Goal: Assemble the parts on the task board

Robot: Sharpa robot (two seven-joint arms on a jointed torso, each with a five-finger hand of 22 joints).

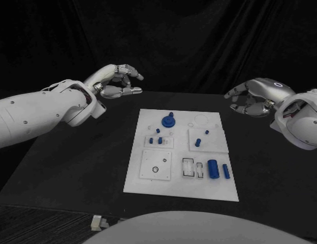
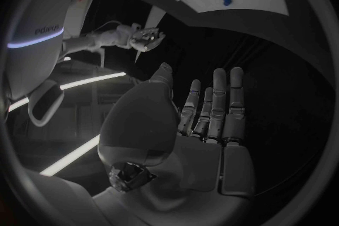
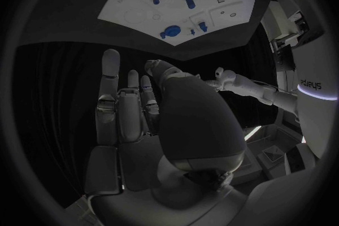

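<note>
Both raised off the black table (image 1: 70, 168), holding nothing: left hand (image 1: 118, 81) off the task board's (image 1: 140, 180) far-left corner, right hand (image 1: 255, 98) off its far-right corner, fingers loosely curled yet apart. Blue parts on the board: round knob (image 1: 168, 121) by the far edge, cylinder (image 1: 213, 169) near the near-right corner. Risk when reaching: knocking small upright pegs (image 1: 199, 143), nudging the board. Empty sockets hard to read; peg seating unclear.

white task board (image 1: 148, 178) mid-table, small blue parts (image 1: 213, 169) on it
</note>
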